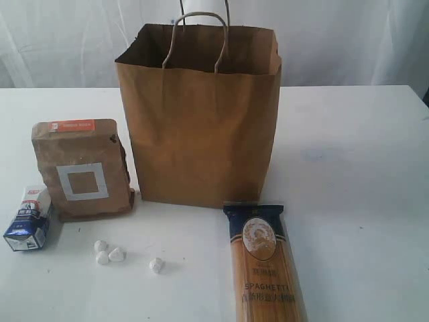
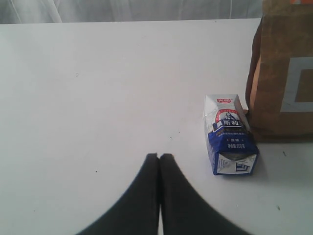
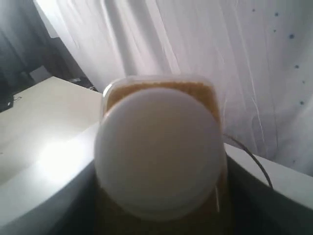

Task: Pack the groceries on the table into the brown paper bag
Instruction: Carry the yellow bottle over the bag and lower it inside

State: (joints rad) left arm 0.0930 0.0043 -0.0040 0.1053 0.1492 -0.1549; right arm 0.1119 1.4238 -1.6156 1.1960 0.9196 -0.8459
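**Bottle in the right end effector, carton beside the left**

The right end effector (image 3: 159, 208) appears clamped on the yellow white-capped bottle (image 3: 159, 152), cap toward the wrist camera. The view is blurred, so the grip is a judgement. Only the white curtain shows behind the handles of the brown paper bag (image 1: 201, 127).

The bag stands upright and open on the table (image 1: 362, 147); its contents are hidden.

The left end effector (image 2: 159, 157) has its fingers pressed together and is empty. The small blue-white carton (image 2: 229, 134) lies on its side near it, long axis roughly along the reach, touching the brown pouch (image 1: 80, 168). The left arm is the nearer to both. The spaghetti packet (image 1: 265, 268) lies flat before the bag, long axis pointing toward it.
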